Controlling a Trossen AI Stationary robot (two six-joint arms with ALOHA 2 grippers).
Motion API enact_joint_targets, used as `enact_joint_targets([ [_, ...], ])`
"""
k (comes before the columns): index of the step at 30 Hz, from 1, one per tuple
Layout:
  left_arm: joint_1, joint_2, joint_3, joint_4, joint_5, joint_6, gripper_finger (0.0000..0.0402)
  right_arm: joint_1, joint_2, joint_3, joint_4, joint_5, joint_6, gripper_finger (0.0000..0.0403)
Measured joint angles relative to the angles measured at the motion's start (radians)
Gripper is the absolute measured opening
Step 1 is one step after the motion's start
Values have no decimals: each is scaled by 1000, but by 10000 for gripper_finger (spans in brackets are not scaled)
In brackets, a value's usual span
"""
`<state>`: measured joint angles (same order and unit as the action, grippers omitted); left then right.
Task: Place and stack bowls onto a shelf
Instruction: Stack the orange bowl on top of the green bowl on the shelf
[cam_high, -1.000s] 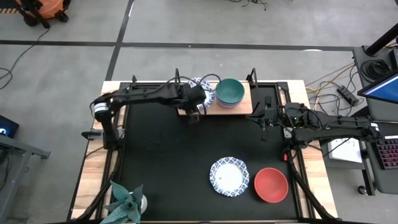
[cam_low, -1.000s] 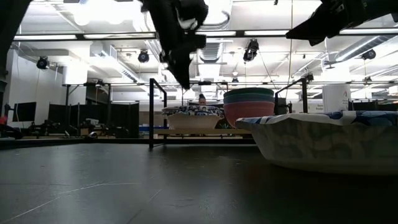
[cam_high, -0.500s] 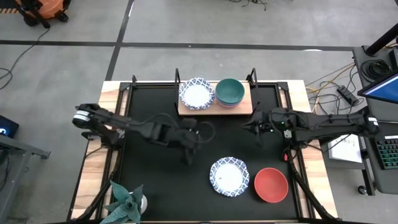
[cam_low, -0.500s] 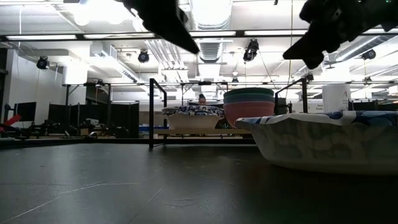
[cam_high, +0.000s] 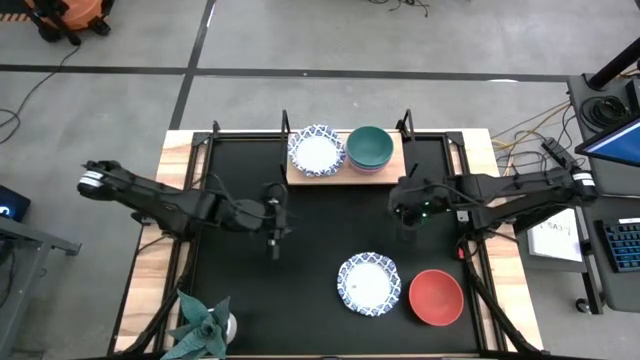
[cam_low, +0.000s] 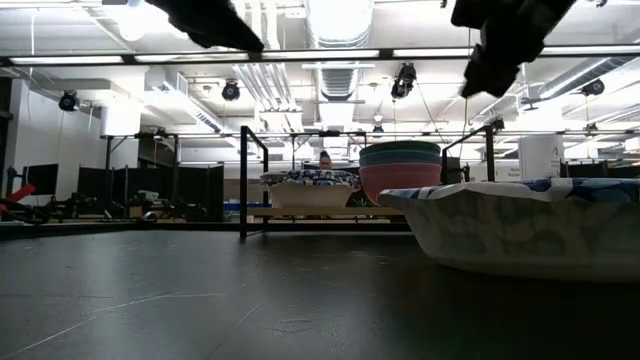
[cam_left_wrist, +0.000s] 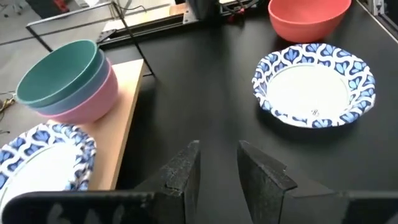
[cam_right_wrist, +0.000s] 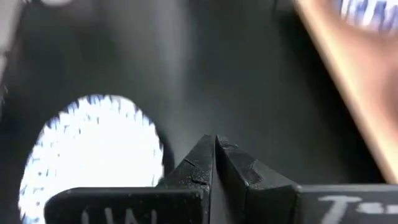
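Note:
On the wooden shelf (cam_high: 345, 172) at the table's far edge rest a white bowl with a blue patterned rim (cam_high: 317, 150) and, to its right, a stack of green on blue on pink bowls (cam_high: 370, 147). Another white patterned bowl (cam_high: 368, 283) and a red bowl (cam_high: 436, 297) rest on the black table near the front right. My left gripper (cam_high: 275, 245) hangs open and empty over the table's middle left, short of the shelf; it also shows in the left wrist view (cam_left_wrist: 217, 163). My right gripper (cam_high: 405, 228) is shut and empty, right of centre, above the table.
A green spiky plant (cam_high: 203, 325) stands at the near left corner. Black shelf posts (cam_high: 285, 125) rise at the shelf's ends. Bare black tabletop (cam_high: 250, 300) lies between the left gripper and the near edge.
My left gripper has drawn back from the white bowl on the shelf toward the table's near edge, then toward its left. The bowl stays on the shelf and now shows whole. My right gripper has gone a little toward the table's left and near edge.

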<state>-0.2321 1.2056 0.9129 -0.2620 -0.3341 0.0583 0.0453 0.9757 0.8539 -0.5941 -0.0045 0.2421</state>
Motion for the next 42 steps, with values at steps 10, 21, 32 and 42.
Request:
enact_joint_targets([
  [10,1,-89,-73,-1,-11,-37,88,110,232,291,-558,-71,47,15],
  [21,0,-65,-73,-3,-8,-41,88,321,345,316,-652,-171,134,124],
  [32,0,-64,-73,-10,-8,-41,88,500,381,196,-580,-179,345,116],
  [42,0,-62,-73,-9,-7,-41,88,518,379,52,-470,-179,360,87],
])
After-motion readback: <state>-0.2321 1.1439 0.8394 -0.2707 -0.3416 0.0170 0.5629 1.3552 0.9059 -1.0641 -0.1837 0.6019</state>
